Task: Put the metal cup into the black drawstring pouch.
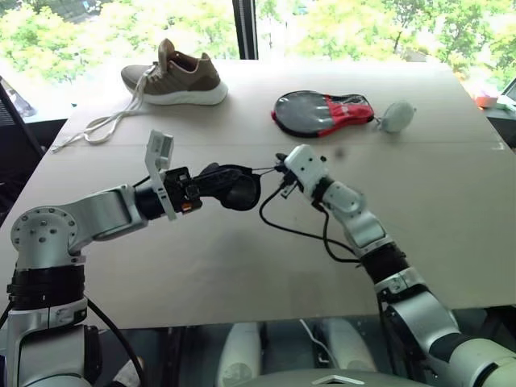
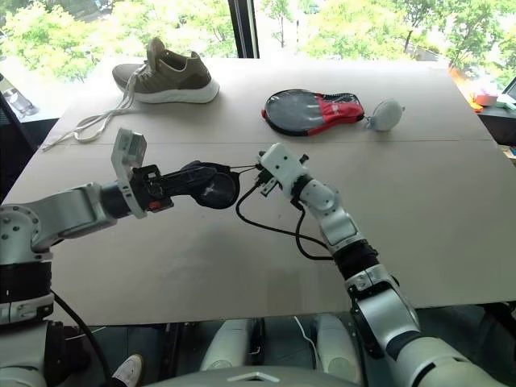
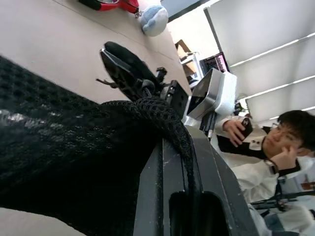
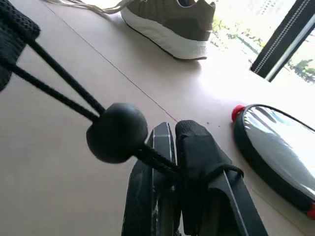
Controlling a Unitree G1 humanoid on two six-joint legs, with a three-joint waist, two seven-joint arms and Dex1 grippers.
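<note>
My left gripper [image 1: 201,184] is shut on the black drawstring pouch [image 1: 235,187] and holds it level above the middle of the table. In the left wrist view the pouch's mesh fabric [image 3: 64,147] drapes over my left fingers [image 3: 197,177]. The pouch's thin cords run taut to a round black bead [image 4: 117,132]. Just behind that bead, my right gripper [image 4: 174,132] is shut on the cord. In the head views the right gripper [image 1: 280,168] sits close to the pouch's right side. The metal cup is hidden from view.
A brown shoe [image 1: 173,76] with loose laces lies at the far left. At the far right lie a black-and-red paddle case [image 1: 322,113] and a pale grey ball [image 1: 397,117]. A black cable [image 1: 302,232] loops under my right arm. A seated person [image 3: 275,147] shows off to the side of the table in the left wrist view.
</note>
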